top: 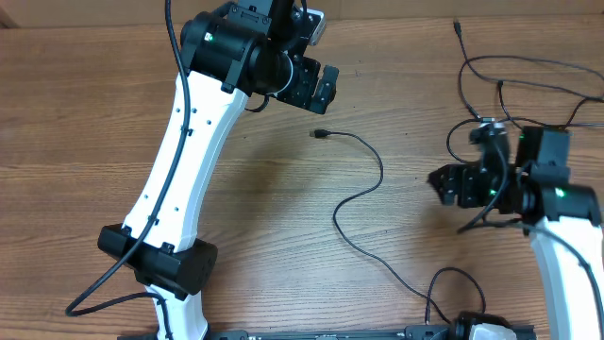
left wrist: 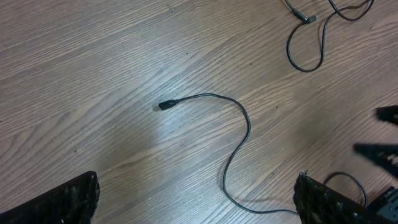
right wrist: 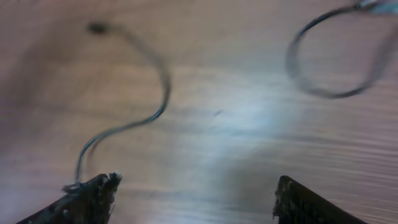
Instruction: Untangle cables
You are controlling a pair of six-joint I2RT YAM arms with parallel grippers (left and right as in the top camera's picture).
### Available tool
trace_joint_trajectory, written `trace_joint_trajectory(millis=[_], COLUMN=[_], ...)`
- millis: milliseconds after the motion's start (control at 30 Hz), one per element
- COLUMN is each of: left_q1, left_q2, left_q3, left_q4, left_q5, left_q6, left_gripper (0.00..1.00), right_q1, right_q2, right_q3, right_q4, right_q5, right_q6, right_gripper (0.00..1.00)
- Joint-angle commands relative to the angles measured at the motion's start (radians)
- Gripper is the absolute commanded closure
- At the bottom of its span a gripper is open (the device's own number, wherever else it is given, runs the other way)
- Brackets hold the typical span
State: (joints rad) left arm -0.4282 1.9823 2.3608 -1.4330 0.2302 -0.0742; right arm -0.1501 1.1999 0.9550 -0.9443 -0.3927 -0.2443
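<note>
Overhead: bare wooden table [top: 85, 104]; left gripper [top: 326, 85] spread wide, one cable [top: 363, 184] snaking between it and the right gripper [top: 442, 184]; more cables [top: 528, 71] loop behind the right jaws. Left wrist: jaws apart, plug ahead. Right wrist, blurred: jaws apart, empty, cable running behind one finger

Wood-grain table [top: 283, 236], thin black cables [top: 380, 170] loose across its top.

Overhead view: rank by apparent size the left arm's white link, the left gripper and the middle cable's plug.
1. white link
2. left gripper
3. plug
Arm parts sit nearer the camera, inflating them.
</note>
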Motion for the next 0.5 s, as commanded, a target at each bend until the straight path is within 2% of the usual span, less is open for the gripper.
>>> trace_joint_trajectory(millis=[0,200,367,467], left_q1=[0.003,0.003,0.003,0.003], left_q2=[-0.014,-0.014,-0.014,-0.014], left_q3=[0.015,0.015,0.015,0.015], left_q4=[0.000,0.000,0.000,0.000], left_q5=[-0.005,-0.005,-0.005,-0.005], left_q6=[0.015,0.015,0.016,0.015], left_gripper=[0.01,0.01,0.00,0.00], right_q1=[0.047,0.208,0.341,0.399], right_q2=[0.051,0.105,0.143,0.180], right_q3=[0.004,0.000,0.000,0.000], right_q4=[-0.023,-0.042,-0.038,-0.038], right_q5=[-0.136,-0.131,-0.039,0.011], right_q6=[-0.069,-0.129,-0.125,-0.122], right_gripper=[0.13,0.11,0.11,0.02])
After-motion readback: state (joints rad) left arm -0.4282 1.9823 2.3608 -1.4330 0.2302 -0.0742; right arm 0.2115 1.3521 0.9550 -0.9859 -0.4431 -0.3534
